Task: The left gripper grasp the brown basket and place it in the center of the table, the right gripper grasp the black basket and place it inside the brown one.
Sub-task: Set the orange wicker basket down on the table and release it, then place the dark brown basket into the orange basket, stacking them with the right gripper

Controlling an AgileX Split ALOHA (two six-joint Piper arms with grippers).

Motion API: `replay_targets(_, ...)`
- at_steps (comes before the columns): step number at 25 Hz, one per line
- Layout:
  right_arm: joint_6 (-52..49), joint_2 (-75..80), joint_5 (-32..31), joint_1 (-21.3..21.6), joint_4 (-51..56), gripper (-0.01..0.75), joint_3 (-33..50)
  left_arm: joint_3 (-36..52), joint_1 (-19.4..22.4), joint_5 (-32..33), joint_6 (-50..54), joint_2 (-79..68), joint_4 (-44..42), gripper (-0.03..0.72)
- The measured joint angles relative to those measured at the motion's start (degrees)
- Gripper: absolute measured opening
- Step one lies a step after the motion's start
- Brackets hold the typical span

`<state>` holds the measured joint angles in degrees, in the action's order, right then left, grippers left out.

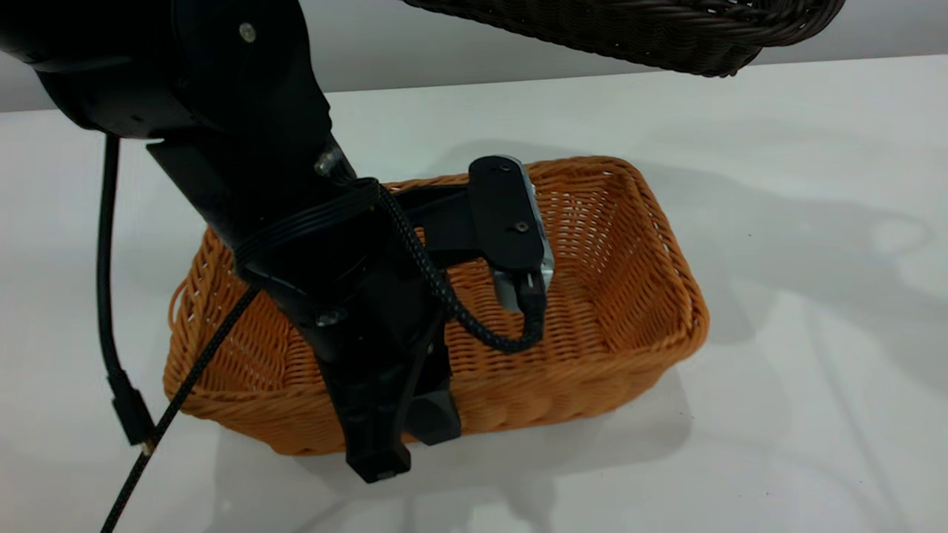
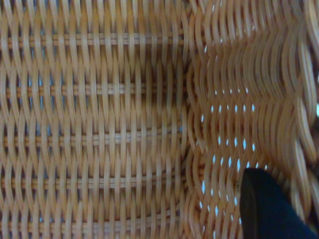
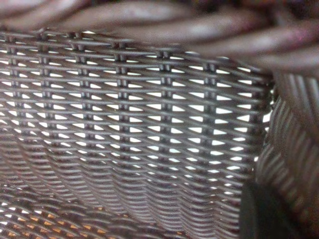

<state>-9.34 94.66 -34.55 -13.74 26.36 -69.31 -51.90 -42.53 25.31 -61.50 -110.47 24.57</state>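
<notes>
White and smooth, the table (image 1: 815,222) fills the exterior view, and the brown basket (image 1: 607,326) sits on it near the middle, its long axis running from about nine o'clock to three o'clock. The left arm leans in from ten o'clock. The left gripper (image 1: 404,429) straddles the basket's near long wall at six o'clock, one finger outside the weave and one inside, clamped on the braided rim. The left wrist view shows that inner finger (image 2: 266,209) against the wall, above the woven floor.

The black basket (image 1: 666,33) hangs in the air at twelve to one o'clock, well above the table, with only its underside and rim in view. The right wrist view looks into its open weave past a dark finger (image 3: 274,214). The right gripper's jaws stand nearly closed on the basket.

The risk, as I judge it, is collision. If the dark basket descends while the left arm leans across the opening, it would strike the arm or its cable. A one-sided grip could also let it tilt and catch the tan rim.
</notes>
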Motion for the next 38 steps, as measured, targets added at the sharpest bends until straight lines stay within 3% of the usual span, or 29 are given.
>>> replay_targets(3,0.00,0.00,-0.05,0.00,0.00,0.121,0.00,0.04,0.00,0.17,0.00,0.00,-0.07,0.109)
replay_targets(5,0.00,0.00,-0.22,0.00,0.00,0.121,0.00,0.04,0.02,0.81,0.15,0.00,-0.07,0.157)
replay_targets(8,0.45,0.00,-0.34,0.00,0.00,0.121,0.00,0.11,0.02,1.53,0.37,0.00,-1.15,0.290)
replay_targets(11,0.90,0.00,-0.91,0.00,0.06,0.121,0.00,0.11,0.02,1.04,1.82,0.00,-1.46,0.471)
replay_targets(14,1.39,0.00,-1.51,0.00,0.06,0.121,0.00,0.05,0.02,0.83,3.42,0.34,-1.59,0.594)
replay_targets(16,1.39,0.00,-1.58,0.00,0.06,0.121,0.00,0.05,0.02,0.89,3.46,1.41,-2.67,0.638)
replay_targets(26,1.39,0.00,-1.25,0.00,0.06,0.121,0.00,0.05,-0.08,3.78,6.28,12.11,-5.64,0.657)
replay_targets(30,2.18,0.07,-1.35,0.00,0.06,0.121,-0.06,0.05,-2.20,5.73,8.94,18.17,-5.82,0.657)
replay_targets(38,7.88,4.26,-9.59,-0.13,0.14,0.121,-4.39,-3.51,-7.62,6.09,11.72,34.33,-5.85,0.657)
